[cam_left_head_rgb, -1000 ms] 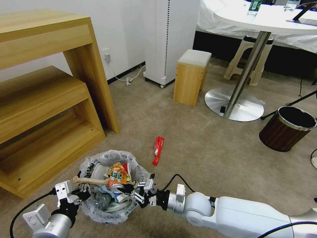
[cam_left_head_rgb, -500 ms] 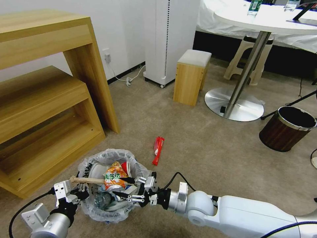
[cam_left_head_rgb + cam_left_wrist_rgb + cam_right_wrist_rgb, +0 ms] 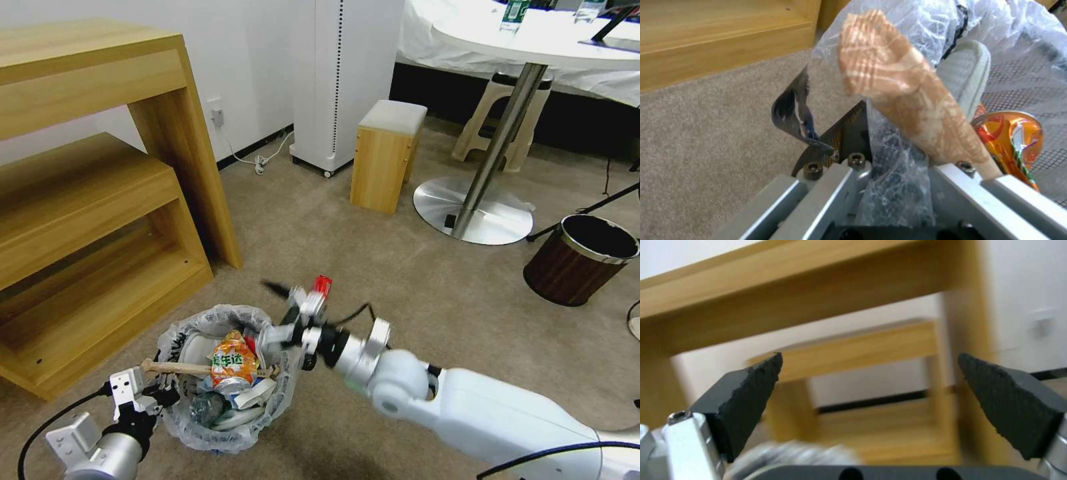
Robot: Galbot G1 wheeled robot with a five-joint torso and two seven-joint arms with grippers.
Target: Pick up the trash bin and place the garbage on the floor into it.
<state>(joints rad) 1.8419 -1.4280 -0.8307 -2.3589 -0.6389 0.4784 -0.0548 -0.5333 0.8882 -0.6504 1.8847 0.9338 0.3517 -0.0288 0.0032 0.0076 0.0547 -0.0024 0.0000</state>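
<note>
Here the trash bin stood on the beige floor just beside the wooden shelf unit, its puffed bag holding a white slipper, an orange can and a wooden stick lying across the top. The left gripper was clamped on the bin's near rim, bag plastic pinched between its jaws. The right gripper hung above the bin's far edge, jaws wide apart with nothing between them, partly covering the red wrapper on the carpet beyond the bin.
</note>
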